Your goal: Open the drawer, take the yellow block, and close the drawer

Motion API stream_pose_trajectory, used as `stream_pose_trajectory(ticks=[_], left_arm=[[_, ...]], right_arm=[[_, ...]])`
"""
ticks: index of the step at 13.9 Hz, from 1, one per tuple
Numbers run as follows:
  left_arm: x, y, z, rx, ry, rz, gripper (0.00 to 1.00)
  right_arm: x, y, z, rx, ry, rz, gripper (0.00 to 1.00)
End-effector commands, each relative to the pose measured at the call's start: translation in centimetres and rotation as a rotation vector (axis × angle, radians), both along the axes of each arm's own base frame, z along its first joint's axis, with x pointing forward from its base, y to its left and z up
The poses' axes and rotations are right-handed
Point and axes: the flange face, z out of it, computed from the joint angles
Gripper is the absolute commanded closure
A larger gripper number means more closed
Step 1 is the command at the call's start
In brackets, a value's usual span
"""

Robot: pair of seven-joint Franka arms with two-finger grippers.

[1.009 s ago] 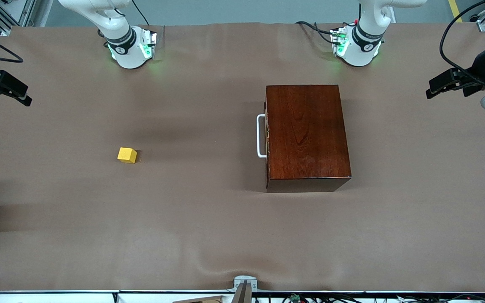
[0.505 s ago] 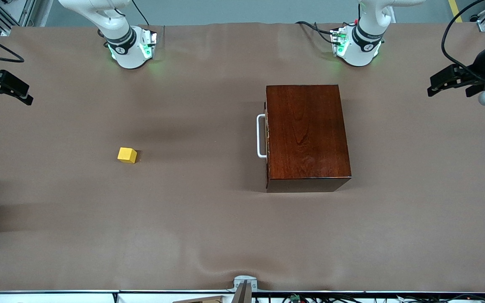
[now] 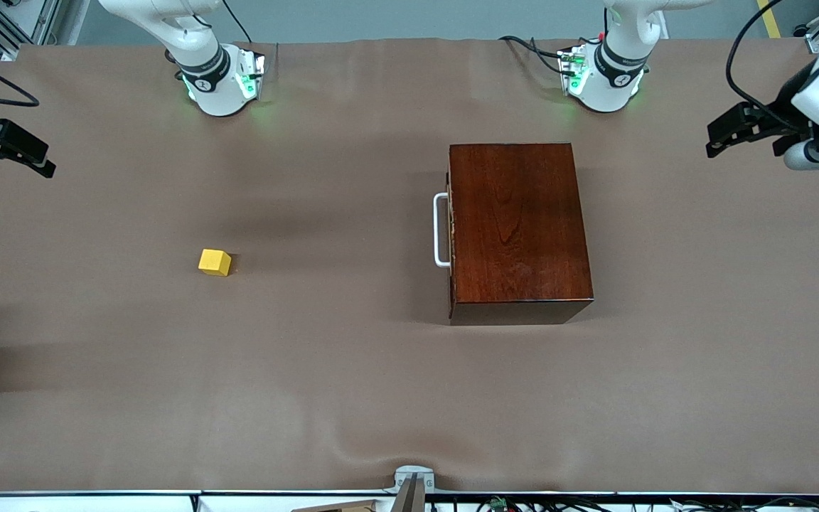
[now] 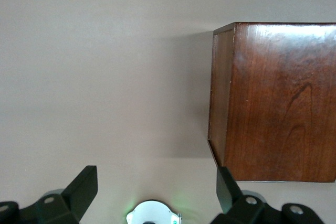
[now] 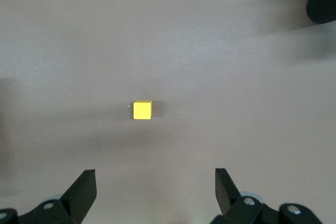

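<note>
So my left gripper hangs wide open and empty at the left arm's table end, my right gripper likewise at its end. Drawer is shut; yellow block sits out on the table, well apart toward the right arm's end.

Bare cloth around block (unobstructed).

- Lay flat over the whole table: brown cloth, rippled near the camera-side edge.
- Stood at the middle of that edge: small grey metal bracket.
- Ran along below that edge: white rail, dark cables toward the left arm's end.
</note>
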Motion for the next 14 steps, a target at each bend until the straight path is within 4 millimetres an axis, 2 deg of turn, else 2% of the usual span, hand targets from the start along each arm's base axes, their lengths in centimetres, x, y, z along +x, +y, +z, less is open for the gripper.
stream_pose_trajectory(ticks=[1, 6, 14], left_arm=[[-1.6, 0.1, 0.7, 0.033, -0.014, 0.014, 0.00], [-3.3, 0.2, 0.4, 0.040, -0.043, 0.027, 0.00], [-2.6, 0.7, 1.0, 0.036, -0.051, 0.031, 0.00]], right_arm=[[0.3, -0.2, 0.1, 0.024, 0.009, 0.001, 0.00], [0.3, -0.2, 0.0, 0.027, 0.010, -0.002, 0.00], [0.3, -0.5, -0.1, 0.027, 0.015, -0.005, 0.00]])
